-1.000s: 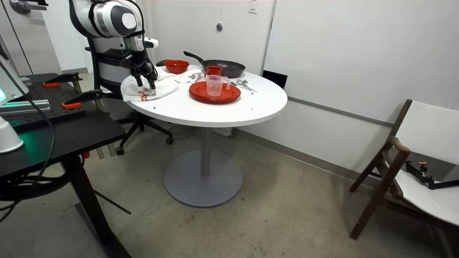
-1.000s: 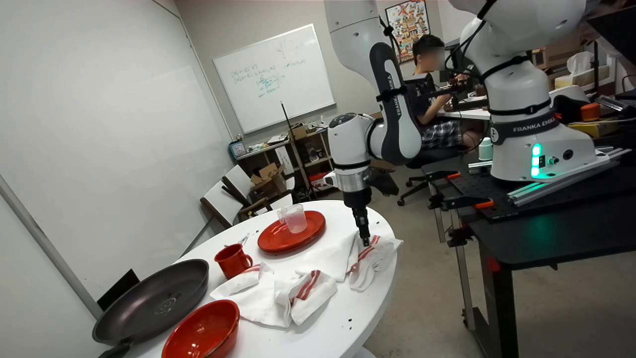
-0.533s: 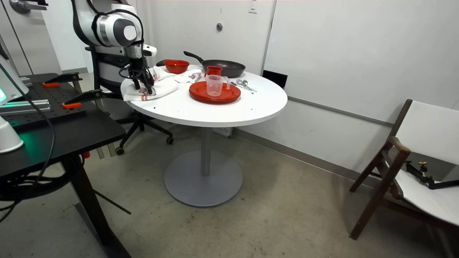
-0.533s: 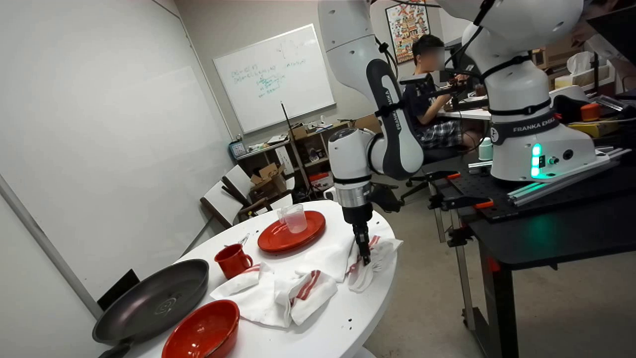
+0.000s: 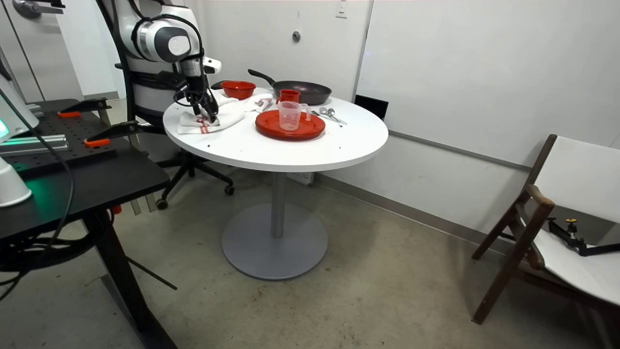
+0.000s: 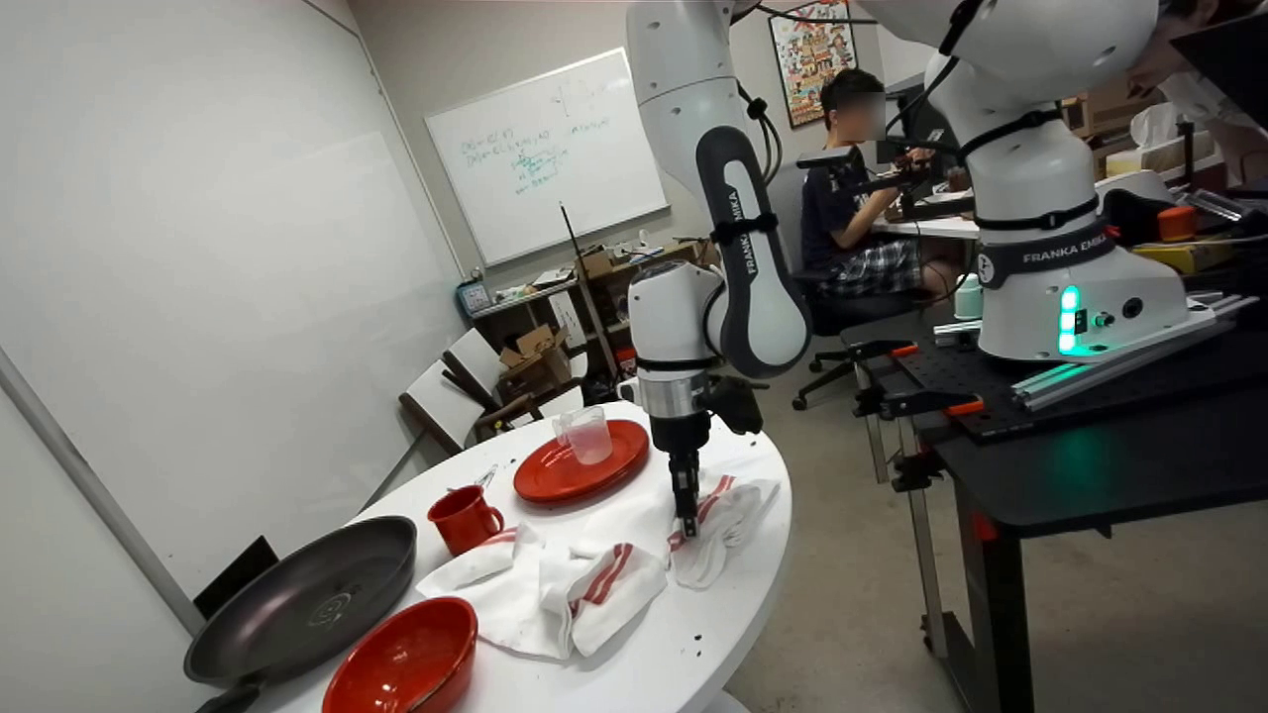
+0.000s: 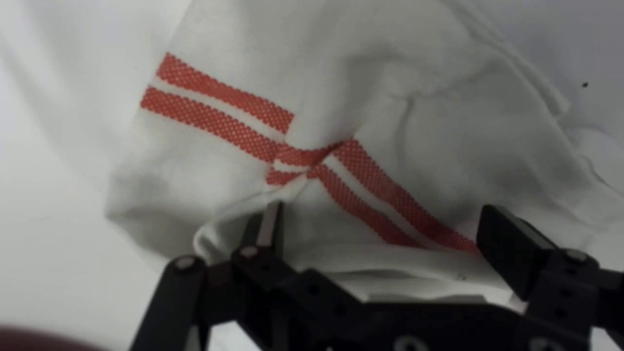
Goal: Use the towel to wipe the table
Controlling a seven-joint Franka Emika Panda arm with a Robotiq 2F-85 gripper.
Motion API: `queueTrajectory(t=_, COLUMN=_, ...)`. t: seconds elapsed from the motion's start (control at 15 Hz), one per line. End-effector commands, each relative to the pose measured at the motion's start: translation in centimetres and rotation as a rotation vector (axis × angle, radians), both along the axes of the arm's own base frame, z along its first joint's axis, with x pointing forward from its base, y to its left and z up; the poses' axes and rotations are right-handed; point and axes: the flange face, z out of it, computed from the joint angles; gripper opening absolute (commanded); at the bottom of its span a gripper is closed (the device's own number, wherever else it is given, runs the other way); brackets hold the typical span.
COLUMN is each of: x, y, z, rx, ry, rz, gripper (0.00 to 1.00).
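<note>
A white towel with red stripes [image 5: 225,118] lies in loose folds on the round white table [image 5: 290,157]; it also shows in an exterior view [image 6: 515,599] and fills most of the wrist view [image 7: 302,63]. My gripper [image 5: 205,118] points down with its fingertips at the striped part of the towel, and it also shows in an exterior view [image 6: 688,533]. In the wrist view the gripper's fingers [image 7: 382,208] stand wide apart, with bunched cloth beneath and between them. The gripper is open. Whether the tips press on the table is hidden by cloth.
Red plates [image 5: 269,131] carry a clear measuring cup [image 5: 289,116]. A red mug [image 6: 464,520], a black pan [image 6: 317,594], a red bowl [image 6: 406,659] and metal utensils [image 5: 330,114] also stand on the table. Dark crumbs [image 6: 697,644] lie near its edge.
My gripper first came down onto the towel, then moved inward, away from the table's edge nearest the robot's base. The towel's striped end slid along with it. Other tableware has not moved.
</note>
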Motion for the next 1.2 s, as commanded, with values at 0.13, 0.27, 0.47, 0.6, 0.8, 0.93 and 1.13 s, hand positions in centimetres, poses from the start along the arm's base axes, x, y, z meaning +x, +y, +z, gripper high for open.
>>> queueTrajectory(t=0.13, x=1.42, y=0.20, z=-0.34, rx=0.005, ry=0.011, rz=0.003, gripper=0.74)
queueTrajectory(t=0.27, x=1.52, y=0.06, z=-0.45, rx=0.000, ry=0.022, rz=0.002, gripper=0.60)
queueTrajectory(t=0.47, x=1.67, y=-0.15, z=-0.54, rx=-0.003, ry=0.031, rz=-0.001, gripper=0.37)
queueTrajectory(t=0.6, x=1.72, y=-0.06, z=-0.53, rx=-0.001, ry=0.034, rz=-0.005, gripper=0.21)
queueTrajectory(t=0.8, x=1.80, y=0.00, z=-0.52, rx=0.002, ry=0.038, rz=-0.009, gripper=0.02)
queueTrajectory(t=0.93, x=1.81, y=-0.02, z=-0.44, rx=0.002, ry=0.041, rz=-0.012, gripper=0.00)
queueTrajectory(t=1.13, x=1.86, y=-0.17, z=-0.37, rx=0.000, ry=0.046, rz=-0.015, gripper=0.03)
